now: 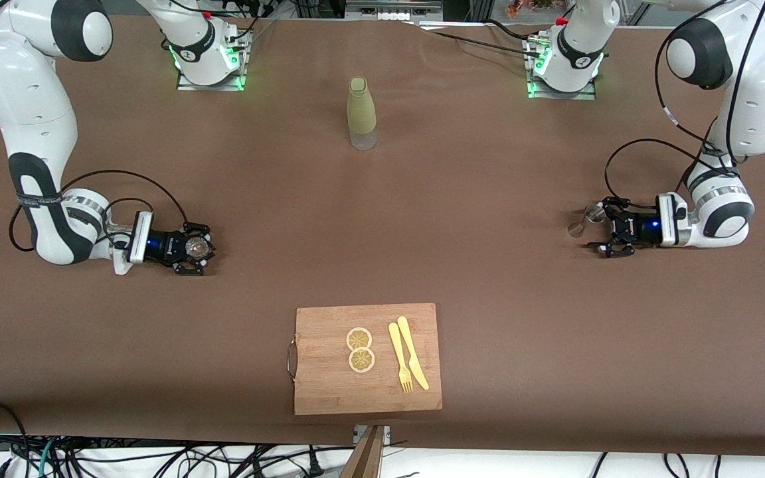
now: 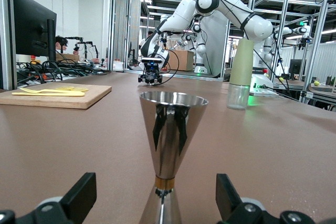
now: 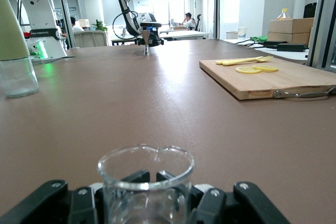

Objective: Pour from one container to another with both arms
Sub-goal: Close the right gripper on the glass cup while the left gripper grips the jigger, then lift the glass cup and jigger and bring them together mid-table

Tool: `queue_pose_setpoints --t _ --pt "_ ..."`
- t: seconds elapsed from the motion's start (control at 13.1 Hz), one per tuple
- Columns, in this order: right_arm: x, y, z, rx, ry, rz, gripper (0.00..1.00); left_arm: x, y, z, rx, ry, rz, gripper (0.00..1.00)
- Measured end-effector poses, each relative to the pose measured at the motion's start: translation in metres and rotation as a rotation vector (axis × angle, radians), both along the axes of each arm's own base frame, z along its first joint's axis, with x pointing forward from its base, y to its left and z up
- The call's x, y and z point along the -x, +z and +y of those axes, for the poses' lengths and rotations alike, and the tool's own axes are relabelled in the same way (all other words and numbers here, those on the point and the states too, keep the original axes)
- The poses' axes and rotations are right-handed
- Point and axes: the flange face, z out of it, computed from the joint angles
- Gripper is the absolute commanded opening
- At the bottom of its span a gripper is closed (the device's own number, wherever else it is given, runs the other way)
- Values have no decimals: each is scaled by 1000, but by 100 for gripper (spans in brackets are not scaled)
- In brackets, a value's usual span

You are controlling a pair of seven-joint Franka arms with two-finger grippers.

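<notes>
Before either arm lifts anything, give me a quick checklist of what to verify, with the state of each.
1. Right hand shut on the glass cup: ok.
2. Left hand open around the metal jigger: ok, not yet gripped.
3. Jigger upright on the table: ok.
4. Anything in the cup or jigger: cannot tell.
5. Bottle and cutting board away from both hands: ok.

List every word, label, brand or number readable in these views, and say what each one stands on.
None can be read.
Band on the right arm: print too small to read.
Base of the arm seen in the right wrist view: dark label, too blurred to read.
Bottle, cutting board: no marking visible.
</notes>
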Motion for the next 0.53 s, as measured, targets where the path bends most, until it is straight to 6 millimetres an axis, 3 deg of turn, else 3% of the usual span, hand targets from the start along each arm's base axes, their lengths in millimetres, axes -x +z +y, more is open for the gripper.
queue_pose_setpoints --t 0.31,0.53 --pt "-1 6 11 -69 7 44 0 2 1 -6 1 1 4 100" --pt "-24 29 42 -136 49 72 0 1 0 -13 1 -7 3 94"
